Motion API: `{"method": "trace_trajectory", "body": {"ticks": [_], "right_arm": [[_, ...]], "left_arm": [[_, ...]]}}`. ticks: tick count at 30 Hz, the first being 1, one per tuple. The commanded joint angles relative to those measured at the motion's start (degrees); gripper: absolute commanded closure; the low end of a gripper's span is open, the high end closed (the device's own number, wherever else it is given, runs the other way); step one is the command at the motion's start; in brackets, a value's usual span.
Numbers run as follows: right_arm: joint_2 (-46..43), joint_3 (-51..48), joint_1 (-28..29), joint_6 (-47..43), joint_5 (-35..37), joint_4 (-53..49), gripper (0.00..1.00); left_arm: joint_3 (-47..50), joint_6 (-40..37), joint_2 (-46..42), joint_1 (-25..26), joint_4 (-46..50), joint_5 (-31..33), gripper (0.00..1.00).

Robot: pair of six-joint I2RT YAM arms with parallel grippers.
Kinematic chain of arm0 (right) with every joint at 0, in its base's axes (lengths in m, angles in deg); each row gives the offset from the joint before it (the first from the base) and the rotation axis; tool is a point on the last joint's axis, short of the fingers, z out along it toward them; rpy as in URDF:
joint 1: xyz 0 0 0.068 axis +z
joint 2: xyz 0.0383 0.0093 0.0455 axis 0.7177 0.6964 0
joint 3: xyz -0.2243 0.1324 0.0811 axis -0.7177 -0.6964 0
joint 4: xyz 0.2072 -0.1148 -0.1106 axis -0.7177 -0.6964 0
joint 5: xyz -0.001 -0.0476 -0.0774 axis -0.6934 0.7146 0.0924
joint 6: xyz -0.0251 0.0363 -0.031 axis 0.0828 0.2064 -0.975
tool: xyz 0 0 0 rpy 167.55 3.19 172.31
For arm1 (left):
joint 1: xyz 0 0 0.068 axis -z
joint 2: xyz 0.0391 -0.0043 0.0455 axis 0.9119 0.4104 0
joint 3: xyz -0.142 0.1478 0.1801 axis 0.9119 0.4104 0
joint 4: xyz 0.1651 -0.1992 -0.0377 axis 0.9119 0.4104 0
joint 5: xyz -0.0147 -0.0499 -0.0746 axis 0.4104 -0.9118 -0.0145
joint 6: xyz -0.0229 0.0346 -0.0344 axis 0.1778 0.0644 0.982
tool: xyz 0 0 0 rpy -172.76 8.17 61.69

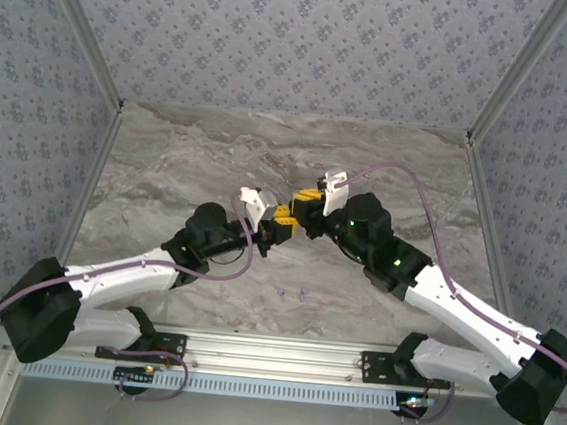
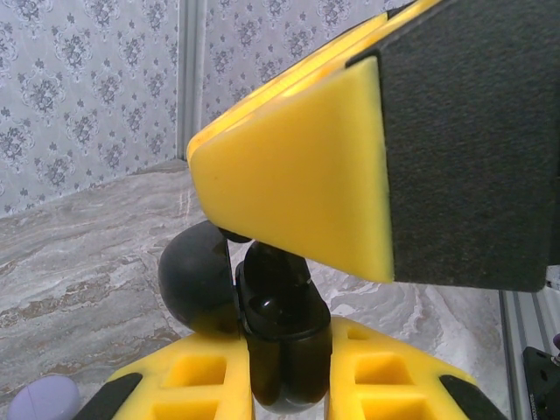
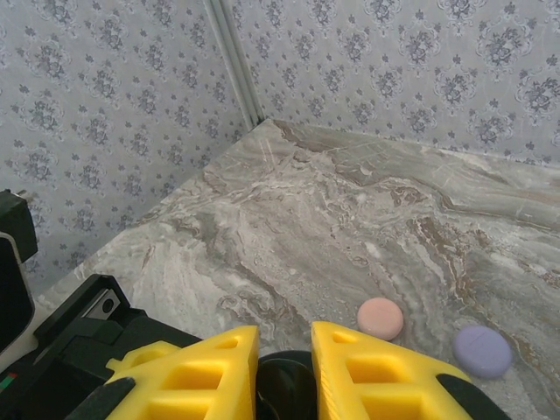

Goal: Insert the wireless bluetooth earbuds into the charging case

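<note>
Evidently the whole matter lies where the two tools meet above the middle of the table [image 1: 188,163]. The left gripper [image 2: 280,363] is clamped on a glossy black charging case [image 2: 278,324], held on edge between its yellow fingers. A round dark flap [image 2: 194,280], likely the case's lid, stands open to one side. Directly over that case, touching it or all but touching, sits the tip of the right gripper [image 3: 284,350]. Its wedge-shaped finger [image 2: 297,192] slopes down toward the seam between flap and body. The right fingers are drawn nearly together with something dark in the narrow gap. Whether that is a black earbud pinched there or merely the case beneath, I cannot tell. So the case lies straight ahead of the right tool's tip and just under it, and its long axis seems to run along the left fingers. Any seating would probably call for a short push along the right tool's own line rather than a sideways shift. Two lavender earbuds [image 1: 303,294] lie on the table behind both tools, toward the arm bases, about as near to one arm as to the other. Ahead of the right tool, well apart from it, rest a pink round case [image 3: 381,318] and a lavender round case [image 3: 482,350].
</note>
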Motion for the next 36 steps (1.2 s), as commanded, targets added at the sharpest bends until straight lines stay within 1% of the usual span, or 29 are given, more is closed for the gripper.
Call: {"method": "trace_trajectory", "body": {"ticks": [1, 22, 29, 33, 36], "right_arm": [[-0.9, -0.2, -0.4, -1.2, 0.6, 2.2, 0.76], [-0.2, -2.9, -0.9, -0.4, 0.4, 3.3, 0.76], [-1.3, -3.2, -1.2, 0.0, -0.9, 4.6, 0.76], [-2.4, -2.3, -2.9, 1.2, -3.2, 4.7, 0.76], [-2.9, -0.4, -5.4, 4.3, -4.5, 0.4, 0.76]], "left_arm": [[-2.2, 0.9, 0.6, 0.4, -3.1, -0.9, 0.94], [-2.4, 1.8, 0.9, 0.4, -3.6, -0.6, 0.94], [-2.3, 2.2, 1.3, 0.4, -4.1, -0.6, 0.94], [-2.2, 2.0, 1.3, 0.4, -4.0, -0.7, 0.94], [-2.0, 0.6, 0.6, 0.4, -2.1, 0.5, 0.94]]}}
